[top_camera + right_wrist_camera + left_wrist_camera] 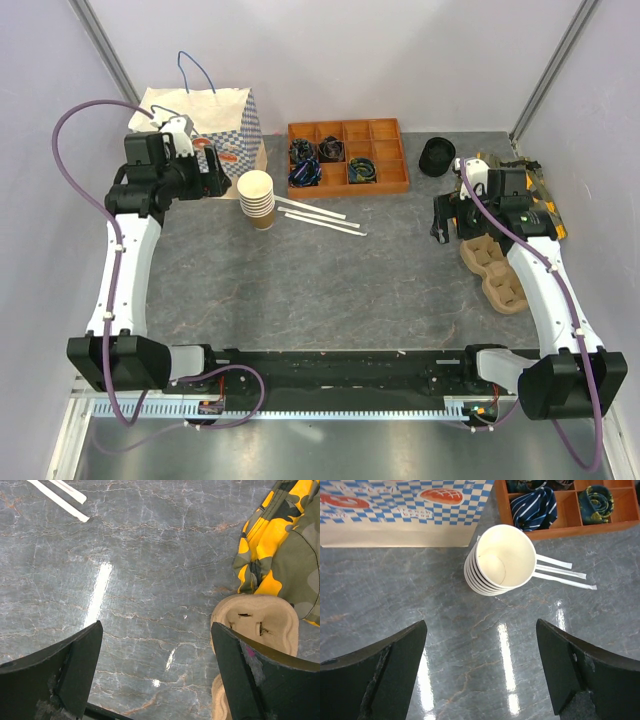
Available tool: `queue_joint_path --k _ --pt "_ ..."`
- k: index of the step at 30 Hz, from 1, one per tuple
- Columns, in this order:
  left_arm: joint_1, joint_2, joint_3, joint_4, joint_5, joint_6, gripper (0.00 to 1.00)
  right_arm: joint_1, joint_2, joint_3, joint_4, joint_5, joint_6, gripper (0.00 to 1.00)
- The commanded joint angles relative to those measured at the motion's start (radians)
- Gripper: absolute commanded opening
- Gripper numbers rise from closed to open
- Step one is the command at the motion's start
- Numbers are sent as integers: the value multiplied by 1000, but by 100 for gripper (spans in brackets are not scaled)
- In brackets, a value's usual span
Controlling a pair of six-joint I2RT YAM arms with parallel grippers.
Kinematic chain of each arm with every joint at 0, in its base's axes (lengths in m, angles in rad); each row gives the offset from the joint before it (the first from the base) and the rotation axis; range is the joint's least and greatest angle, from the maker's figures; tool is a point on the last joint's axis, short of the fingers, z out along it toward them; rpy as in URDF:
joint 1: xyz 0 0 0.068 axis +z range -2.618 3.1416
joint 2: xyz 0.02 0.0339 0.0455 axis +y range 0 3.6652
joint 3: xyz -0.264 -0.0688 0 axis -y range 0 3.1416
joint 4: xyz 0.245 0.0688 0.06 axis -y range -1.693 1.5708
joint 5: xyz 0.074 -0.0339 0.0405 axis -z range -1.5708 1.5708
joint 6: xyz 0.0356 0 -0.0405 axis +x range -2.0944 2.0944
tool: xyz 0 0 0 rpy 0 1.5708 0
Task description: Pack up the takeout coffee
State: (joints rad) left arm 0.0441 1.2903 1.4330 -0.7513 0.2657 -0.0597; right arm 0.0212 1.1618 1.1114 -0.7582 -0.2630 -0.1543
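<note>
No complete takeout coffee is confirmed in any view. One round black lid (437, 156) is noted just beyond the right end effector (445, 216), towards the far edge of the worktop (330, 290). Whether a kraft cup stands under it cannot be told from the overhead view, and it falls outside both wrist views.

The right end effector (156, 630) is held spread wide and empty above bare worktop. One moulded pulp cup carrier (255, 625) lies just to its right and partly beneath it. The position is judged to keep both lid and carrier within easy reach. One camouflage cloth (287, 545) lies further right, touching the carrier.

The left end effector (480, 630) is likewise spread wide, with nothing held. One stack of lidless paper cups (502, 557) stands directly ahead of it, centred on the gap, which suggests an approach is being lined up. At least five rims are counted; the exact number is uncertain. Three paper-wrapped sticks (560, 570) lie beside the stack on its right. One blue-checked paper bag (395, 510) stands ahead and to the left, presumably as the packing destination. One wooden compartment tray (620, 522) sits ahead and to the right. It holds about four rolled ties (535, 507).
</note>
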Motion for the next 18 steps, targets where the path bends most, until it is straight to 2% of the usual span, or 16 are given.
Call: queue_joint_path --k 1,8,11,14,18 --pt "-15 -8 -31 122 -71 -117 93 -3 -1 31 13 -15 -4 98" --pt "-122 49 -49 170 -229 -117 80 -3 7 31 13 -7 -1 98" --pt "-144 84 -43 181 -255 -101 68 -3 13 33 14 -4 -2 98" --pt "-171 121 -36 188 -263 -78 60 -3 24 33 14 -2 -2 98" --pt "-207 173 -39 205 -312 -71 56 -3 35 36 14 -1 -2 98"
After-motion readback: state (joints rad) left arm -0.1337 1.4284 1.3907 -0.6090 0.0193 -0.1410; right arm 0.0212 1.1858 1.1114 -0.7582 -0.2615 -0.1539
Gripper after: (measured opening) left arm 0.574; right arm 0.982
